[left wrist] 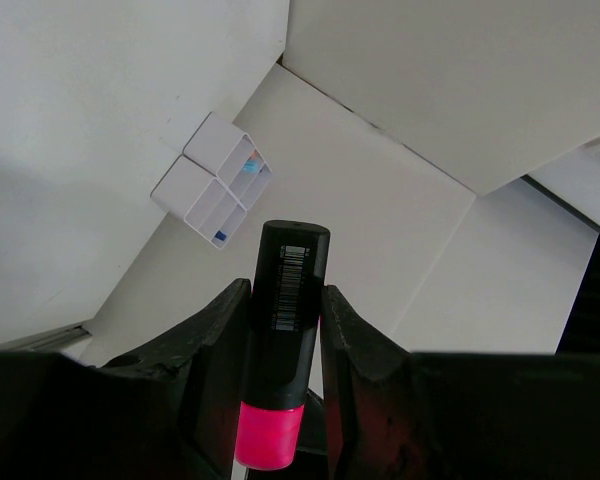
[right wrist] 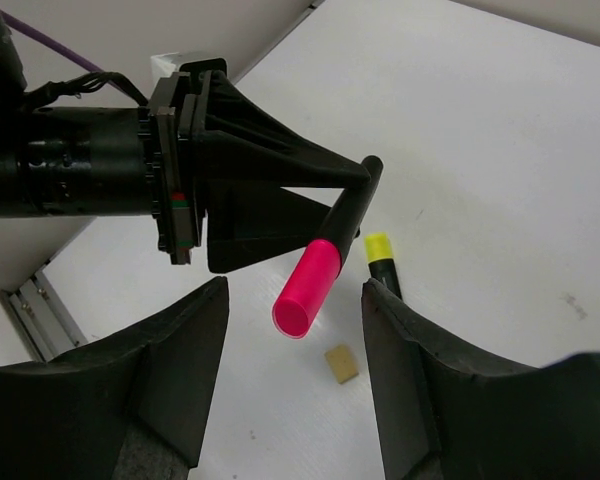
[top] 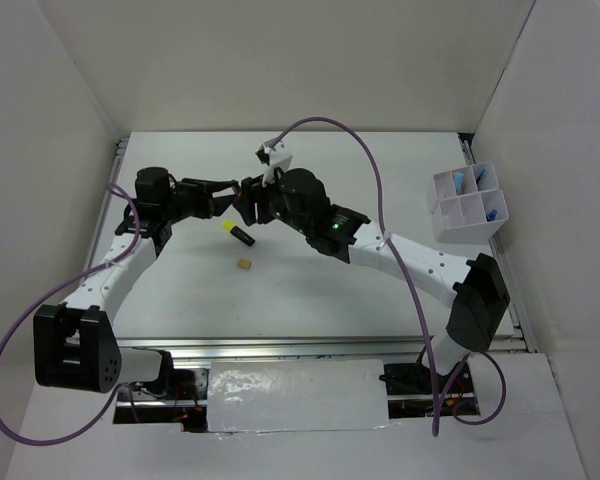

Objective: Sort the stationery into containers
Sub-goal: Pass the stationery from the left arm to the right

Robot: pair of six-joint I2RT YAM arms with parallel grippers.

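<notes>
My left gripper [left wrist: 285, 300] is shut on the black barrel of the pink highlighter [left wrist: 285, 340] and holds it above the table. In the right wrist view the highlighter's pink end [right wrist: 310, 285] points between my open right gripper's [right wrist: 295, 292] fingers; neither finger touches it. The two grippers meet over the table's far left-middle, left [top: 230, 195] and right [top: 250, 207]. The yellow highlighter [top: 237, 233] and the tan eraser [top: 244, 265] lie on the table below; both also show in the right wrist view, highlighter [right wrist: 382, 260] and eraser [right wrist: 341, 363]. The organiser tray [top: 467, 203] stands far right.
The tray holds some blue items in its far compartments and shows small in the left wrist view [left wrist: 185, 190]. White walls enclose the table on the left, back and right. A purple cable arcs over the right arm.
</notes>
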